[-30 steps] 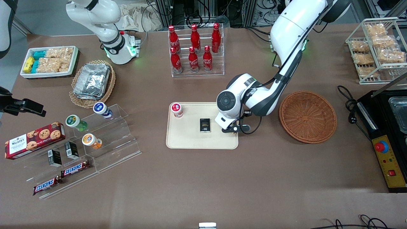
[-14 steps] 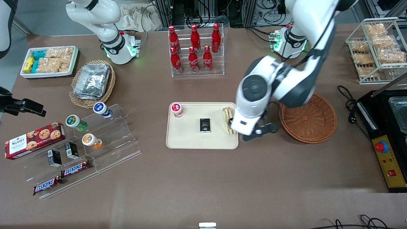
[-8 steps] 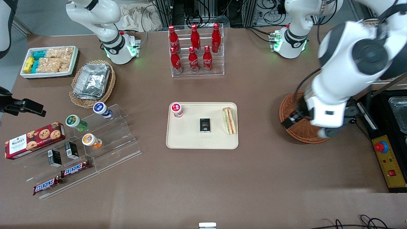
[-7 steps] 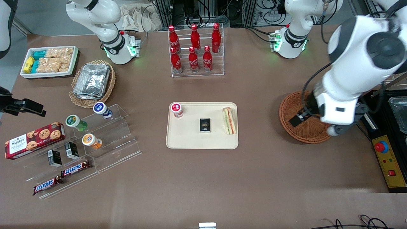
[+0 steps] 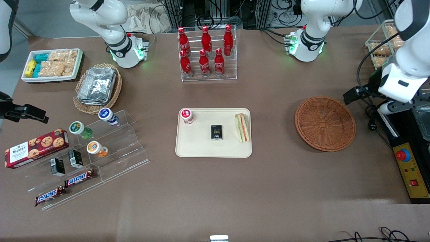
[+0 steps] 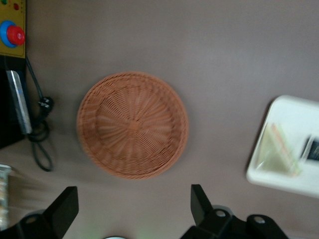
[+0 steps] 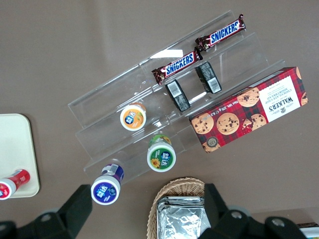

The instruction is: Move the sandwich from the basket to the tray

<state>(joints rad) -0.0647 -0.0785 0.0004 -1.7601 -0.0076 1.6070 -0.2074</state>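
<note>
- The sandwich lies flat in the tray, close to the rim at the working arm's end. Its long side runs from nearer the front camera to farther from it.
- A small black box lies beside it in the middle of the tray, and a red-capped cup stands in a corner.
- The basket sits apart from the tray and holds nothing.
- The gripper hangs high above the table, toward the working arm's end, with the basket between it and the sandwich. Its jaws are spread wide with nothing between them.
- The job looks done, so the sandwich needs no more moving.
</note>
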